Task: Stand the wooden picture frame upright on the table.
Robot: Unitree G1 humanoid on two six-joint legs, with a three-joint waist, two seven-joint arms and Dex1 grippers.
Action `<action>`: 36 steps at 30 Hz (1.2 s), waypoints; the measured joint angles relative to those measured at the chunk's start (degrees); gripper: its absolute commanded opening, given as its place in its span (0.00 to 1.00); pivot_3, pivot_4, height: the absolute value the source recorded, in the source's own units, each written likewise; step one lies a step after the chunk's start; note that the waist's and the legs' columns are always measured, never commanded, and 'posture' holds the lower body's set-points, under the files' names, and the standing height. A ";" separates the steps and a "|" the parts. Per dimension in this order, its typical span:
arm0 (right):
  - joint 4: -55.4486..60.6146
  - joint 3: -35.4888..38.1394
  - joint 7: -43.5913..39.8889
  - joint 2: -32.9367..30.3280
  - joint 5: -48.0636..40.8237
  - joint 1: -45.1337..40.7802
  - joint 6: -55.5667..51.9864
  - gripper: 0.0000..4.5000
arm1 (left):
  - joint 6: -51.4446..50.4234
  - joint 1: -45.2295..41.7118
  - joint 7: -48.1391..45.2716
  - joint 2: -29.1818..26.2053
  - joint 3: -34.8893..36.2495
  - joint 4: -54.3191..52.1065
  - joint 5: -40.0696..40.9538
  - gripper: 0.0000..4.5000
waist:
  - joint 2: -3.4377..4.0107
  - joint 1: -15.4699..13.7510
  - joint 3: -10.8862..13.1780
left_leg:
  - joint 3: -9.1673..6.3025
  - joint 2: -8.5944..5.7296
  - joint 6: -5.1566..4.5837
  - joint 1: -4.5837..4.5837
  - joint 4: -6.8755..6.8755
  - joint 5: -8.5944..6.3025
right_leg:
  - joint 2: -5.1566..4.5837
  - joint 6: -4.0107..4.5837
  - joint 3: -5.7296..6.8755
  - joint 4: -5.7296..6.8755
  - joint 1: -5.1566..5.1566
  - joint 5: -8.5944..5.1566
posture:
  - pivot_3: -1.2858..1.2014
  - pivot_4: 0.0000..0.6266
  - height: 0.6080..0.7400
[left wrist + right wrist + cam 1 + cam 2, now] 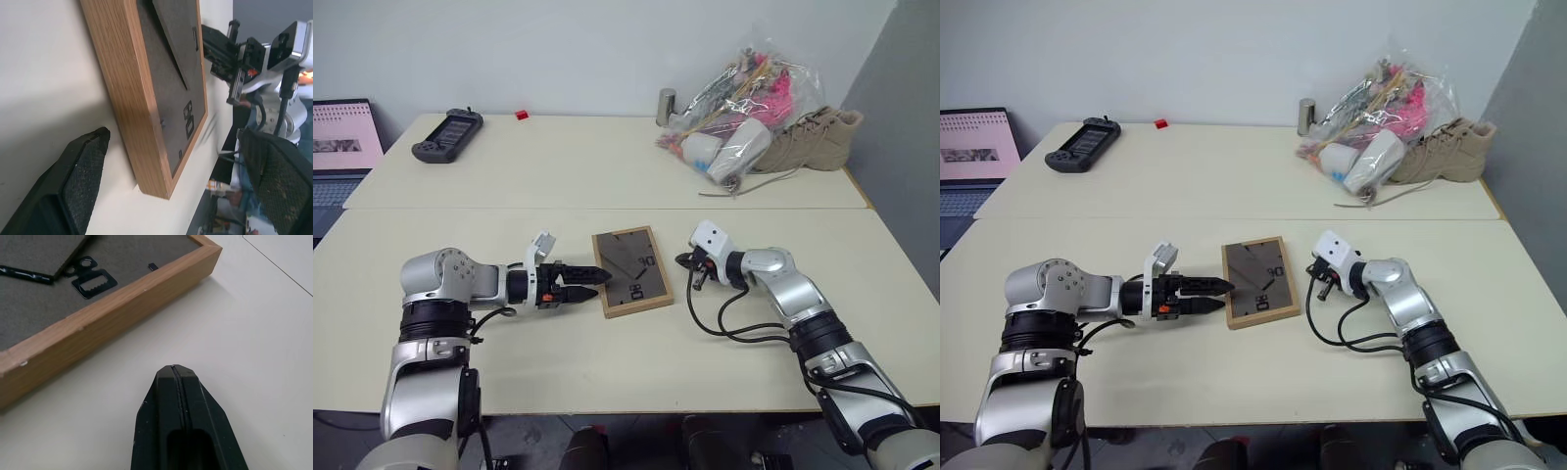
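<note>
The frame (631, 271) lies flat on my bench (607, 176), face down with its dark back panel up, in the near half just this side of the seam and between my two arms. My left end effector (588, 285) sits low at the frame's left edge with its fingers (80, 181) spread wide, one beside that edge and neither touching the wood. My right end effector (177, 377) is closed on nothing, its tip close above the bench just off the frame's right edge and apart from it.
</note>
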State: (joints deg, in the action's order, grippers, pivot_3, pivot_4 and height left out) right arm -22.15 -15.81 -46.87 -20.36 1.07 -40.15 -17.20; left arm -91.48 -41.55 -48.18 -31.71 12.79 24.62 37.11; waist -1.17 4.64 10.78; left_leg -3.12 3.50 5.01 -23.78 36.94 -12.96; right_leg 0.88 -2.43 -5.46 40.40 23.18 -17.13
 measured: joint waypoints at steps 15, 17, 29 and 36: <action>4.56 -1.27 1.94 5.36 -0.01 0.58 -4.90 0.00 | 0.74 2.30 0.89 0.45 -1.32 -6.27 2.11 0.99 | 0.00 -0.10 -0.02 | -0.01 -0.02 0.01 0.00 0.00 0.00 | -0.02 0.00 -0.01 0.03 0.00 0.00 | 0.52 0.24 1.00; 4.62 -1.26 2.08 5.76 -0.01 0.59 -5.24 0.00 | 0.54 2.94 0.81 0.52 -1.33 -7.04 2.71 0.99 | -0.01 -0.05 -0.02 | -0.01 -0.01 0.01 0.00 -0.01 0.00 | -0.02 0.00 0.00 0.03 0.01 0.00 | 0.52 0.24 1.00; 6.85 -1.12 3.47 7.46 -0.12 0.83 -8.83 0.00 | 1.18 4.18 0.82 0.51 -2.13 -9.35 3.38 0.99 | -0.01 0.00 -0.02 | -0.01 -0.02 0.01 0.00 -0.02 0.00 | -0.01 0.00 0.00 0.02 0.02 0.00 | 0.52 0.24 1.00; 9.72 -1.11 3.41 8.68 -0.83 1.06 -12.44 0.00 | 1.53 4.15 1.30 1.10 -1.71 -9.30 3.40 0.99 | -0.01 -0.05 -0.02 | -0.01 -0.02 0.01 -0.01 -0.02 0.00 | -0.02 0.00 0.00 0.01 0.01 0.00 | 0.52 0.24 1.00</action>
State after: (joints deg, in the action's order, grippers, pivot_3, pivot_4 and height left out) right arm -12.43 -16.92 -43.45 -11.68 0.24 -39.09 -29.64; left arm -89.96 -37.41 -46.88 -30.61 11.07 15.32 40.51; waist -1.18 4.59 10.75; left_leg -3.13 3.48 5.02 -23.79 36.92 -12.96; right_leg 0.86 -2.43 -5.46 40.41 23.20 -17.13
